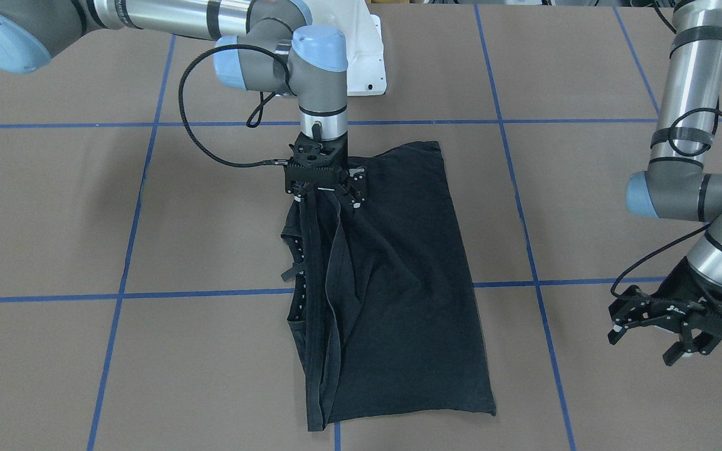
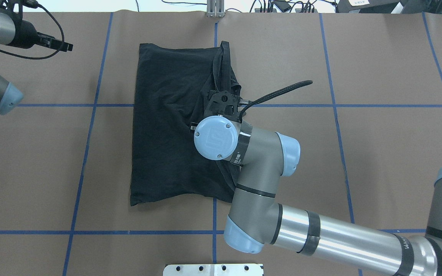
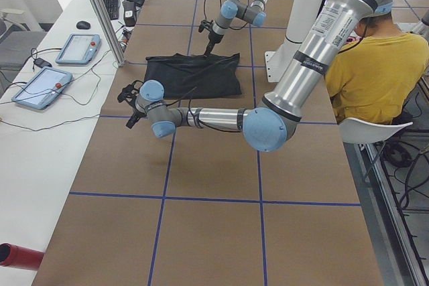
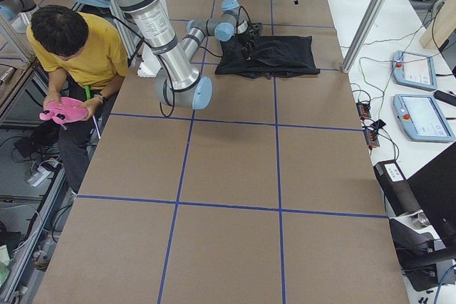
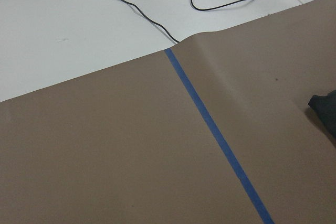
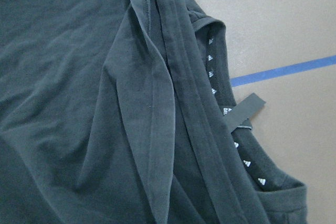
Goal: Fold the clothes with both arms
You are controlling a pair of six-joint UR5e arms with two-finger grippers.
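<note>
We note brown table [image 1: 586, 207], blue tape grid [image 1: 210, 292]. T-shirt [image 1: 411, 282] mid-table; right gripper [image 1: 326, 191] jaws open above it. Left gripper [image 1: 643, 346] jaws apart, near far edge.

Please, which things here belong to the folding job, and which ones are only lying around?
Belong to the job:
black T-shirt
right gripper, at the shirt
left gripper, off to the side

Only lying around:
touch panels
pink toy
red tube
white base plate
</note>
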